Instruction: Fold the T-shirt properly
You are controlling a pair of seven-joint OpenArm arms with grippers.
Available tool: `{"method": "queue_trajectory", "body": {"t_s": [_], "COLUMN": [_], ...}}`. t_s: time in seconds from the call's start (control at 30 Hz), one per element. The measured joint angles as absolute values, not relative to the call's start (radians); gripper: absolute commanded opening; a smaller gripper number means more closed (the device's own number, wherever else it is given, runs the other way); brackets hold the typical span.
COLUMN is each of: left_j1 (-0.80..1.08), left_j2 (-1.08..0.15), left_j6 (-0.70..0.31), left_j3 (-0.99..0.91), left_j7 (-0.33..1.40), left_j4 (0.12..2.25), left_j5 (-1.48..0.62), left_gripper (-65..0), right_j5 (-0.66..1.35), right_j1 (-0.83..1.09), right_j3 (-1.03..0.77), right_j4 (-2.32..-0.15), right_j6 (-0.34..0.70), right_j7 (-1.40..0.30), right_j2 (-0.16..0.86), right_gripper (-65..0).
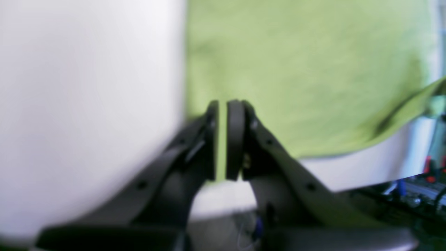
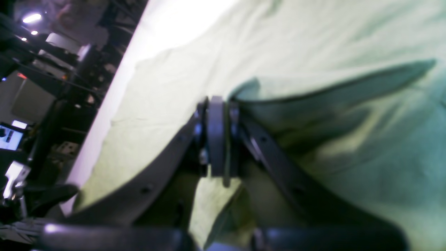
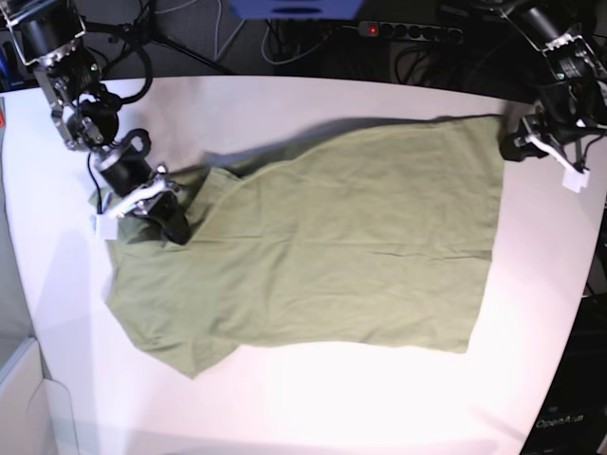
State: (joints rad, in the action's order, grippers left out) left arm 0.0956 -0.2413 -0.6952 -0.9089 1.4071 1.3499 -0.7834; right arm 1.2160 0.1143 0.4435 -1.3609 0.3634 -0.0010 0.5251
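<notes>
The olive-green T-shirt (image 3: 351, 246) lies spread on the white table (image 3: 285, 398), with its hem toward the right of the base view. My right gripper (image 3: 176, 226) is at the shirt's far left, by the sleeve and collar. In the right wrist view that gripper (image 2: 217, 101) is shut on a raised fold of the T-shirt (image 2: 313, 94). My left gripper (image 3: 510, 146) sits at the hem's far corner. In the blurred left wrist view the left gripper (image 1: 222, 104) is closed on nothing, with the T-shirt (image 1: 306, 69) flat beyond it.
A power strip (image 3: 408, 31) and cables lie behind the table's far edge. The table's front-left edge has a pale bin (image 3: 24, 398) beside it. Dark equipment (image 2: 41, 87) stands off the table on my left arm's side.
</notes>
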Motion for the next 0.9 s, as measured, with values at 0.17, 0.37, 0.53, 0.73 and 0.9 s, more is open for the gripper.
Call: {"method": "queue_trajectory", "body": {"t_s": [0.17,0.37,0.53,0.73,0.9], "left_j1": [0.140,0.178,0.182,0.183,0.183], "left_j2": [-0.276,-0.269,-0.265,-0.254,-0.250], "left_j6": [-0.696,-0.696,-0.696,-0.696,-0.703], "left_j3": [-0.907,-0.897,-0.834,-0.829,-0.830], "left_j7": [1.402,1.404,1.400,1.399,1.384], "left_j4": [1.351,1.351,1.351,1.348,1.349], "left_j5": [-0.809,-0.797,-0.804,-0.817,-0.849], "left_gripper": [-60.8,-60.8,-60.7,-47.4,-28.7], "right_j5": [1.216,1.216,1.216,1.216,1.216], "right_j1": [0.114,0.117,0.117,0.117,0.117], "right_j3": [0.445,0.445,0.445,0.445,0.445], "right_j4": [-1.361,-1.361,-1.361,-1.361,-1.361], "right_j6": [0.366,0.366,0.366,0.366,0.366], "right_j7": [-0.001,-0.001,-0.001,-0.001,-0.001], "right_j2": [0.522,0.523,0.523,0.523,0.523], "right_gripper": [-63.8,-63.8,-63.8,-63.8,-63.8]}}
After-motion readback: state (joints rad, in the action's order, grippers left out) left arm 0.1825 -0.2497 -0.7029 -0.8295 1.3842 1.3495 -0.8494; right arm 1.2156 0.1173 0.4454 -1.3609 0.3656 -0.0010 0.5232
